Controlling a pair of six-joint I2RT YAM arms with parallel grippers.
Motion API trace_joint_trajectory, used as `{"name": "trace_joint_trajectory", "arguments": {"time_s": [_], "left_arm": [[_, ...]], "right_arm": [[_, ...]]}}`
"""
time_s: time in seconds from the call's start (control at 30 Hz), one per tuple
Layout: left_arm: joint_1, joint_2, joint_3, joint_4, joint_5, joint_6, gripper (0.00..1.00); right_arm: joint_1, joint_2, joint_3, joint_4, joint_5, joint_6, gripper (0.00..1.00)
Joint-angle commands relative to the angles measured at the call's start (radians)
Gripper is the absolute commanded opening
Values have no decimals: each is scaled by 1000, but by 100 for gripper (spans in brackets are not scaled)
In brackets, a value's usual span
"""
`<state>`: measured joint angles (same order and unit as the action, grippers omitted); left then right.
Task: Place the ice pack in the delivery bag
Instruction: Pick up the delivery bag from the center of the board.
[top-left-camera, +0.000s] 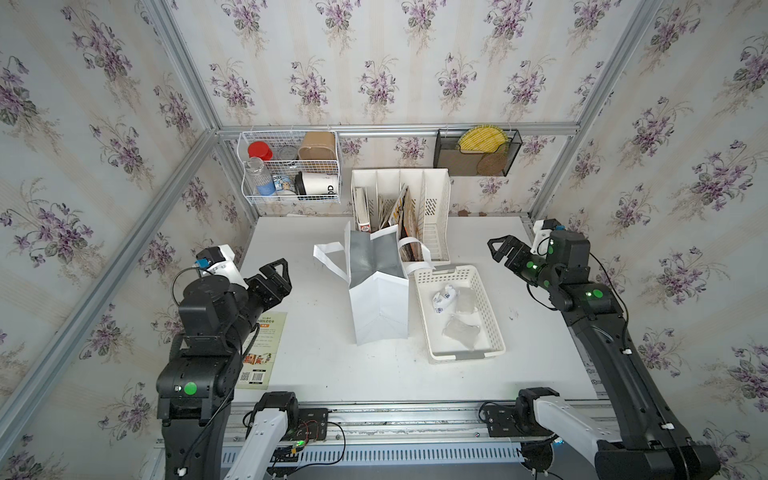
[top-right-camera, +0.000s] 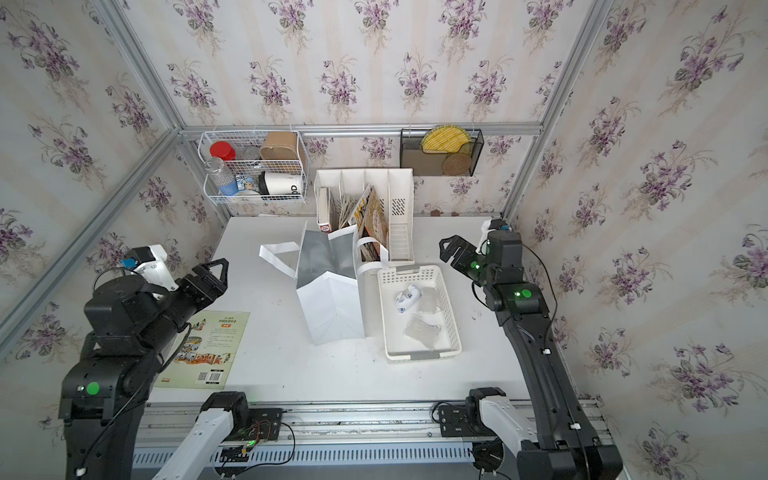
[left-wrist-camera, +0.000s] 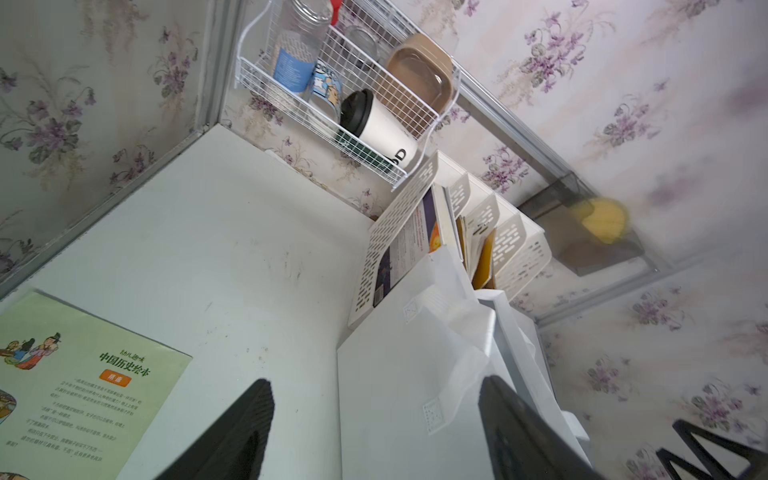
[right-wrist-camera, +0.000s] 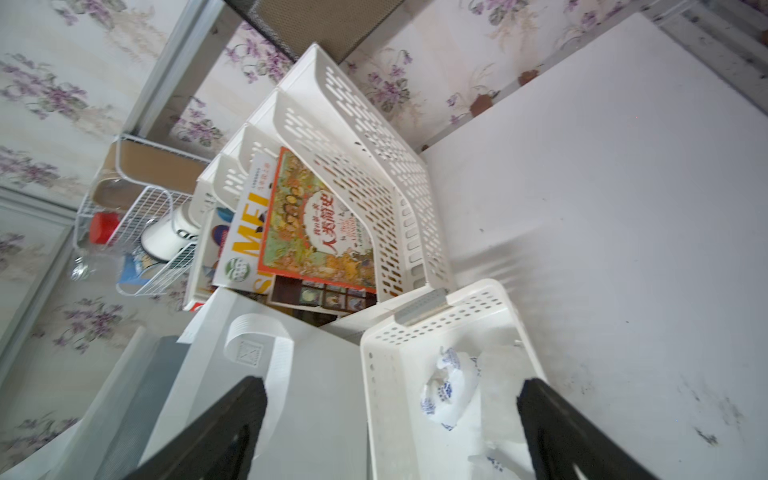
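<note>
The delivery bag (top-left-camera: 380, 305) (top-right-camera: 332, 305) stands upright and open mid-table, showing its silver lining and white handles (top-left-camera: 328, 253). Right of it, a white perforated basket (top-left-camera: 461, 356) (right-wrist-camera: 376, 374) holds three ice packs: one printed in blue (top-left-camera: 444, 300) (right-wrist-camera: 446, 392) and two clear ones (top-left-camera: 462, 331) (top-left-camera: 468, 300). My left gripper (top-left-camera: 282, 276) (left-wrist-camera: 376, 386) hovers left of the bag, open and empty, with the bag's white side (left-wrist-camera: 395, 395) in front of it. My right gripper (top-left-camera: 500, 251) (right-wrist-camera: 392, 384) hangs open and empty, right of the basket and beyond its far end.
A white file organizer (top-left-camera: 436, 208) with books stands behind the bag. A wire rack (top-left-camera: 291, 166) with bottles and cups and a black mesh holder (top-left-camera: 478, 151) hang on the back wall. A green booklet (top-left-camera: 266, 349) lies under my left arm.
</note>
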<state>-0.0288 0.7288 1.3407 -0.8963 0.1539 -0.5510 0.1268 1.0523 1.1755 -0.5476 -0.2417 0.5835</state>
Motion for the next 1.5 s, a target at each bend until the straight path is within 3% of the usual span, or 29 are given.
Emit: {"name": "trace_joint_trajectory", "arguments": {"time_s": [0.0, 0.1, 0.3, 0.37, 0.5, 0.6, 0.73, 0.93, 1.23, 1.47], "left_arm": [[-5, 43, 74, -85, 193, 23, 73], [-42, 93, 158, -58, 272, -7, 70], [-205, 166, 288, -24, 196, -7, 69], [-306, 221, 302, -22, 130, 4, 67], [-541, 350, 387, -93, -133, 39, 66], [-606, 403, 414, -127, -302, -4, 66], [-625, 437, 356, -74, -347, -38, 68], [-625, 500, 302, -3, -325, -63, 70], [-581, 620, 306, -73, -366, -58, 70], [-542, 631, 222, -93, -357, -65, 64]], "right_arm": [[76, 46, 111, -78, -13, -21, 100], [234, 143, 239, -103, 90, -36, 99], [462, 330, 422, -149, 215, -45, 94], [505, 360, 446, -131, 234, -30, 93], [562, 404, 487, -114, 271, 0, 89], [597, 434, 515, -109, 289, 13, 84], [642, 496, 575, -141, 335, 12, 84], [687, 561, 606, -184, 398, 13, 83], [722, 625, 585, -210, 428, 14, 76], [759, 626, 521, -195, 437, 40, 69]]}}
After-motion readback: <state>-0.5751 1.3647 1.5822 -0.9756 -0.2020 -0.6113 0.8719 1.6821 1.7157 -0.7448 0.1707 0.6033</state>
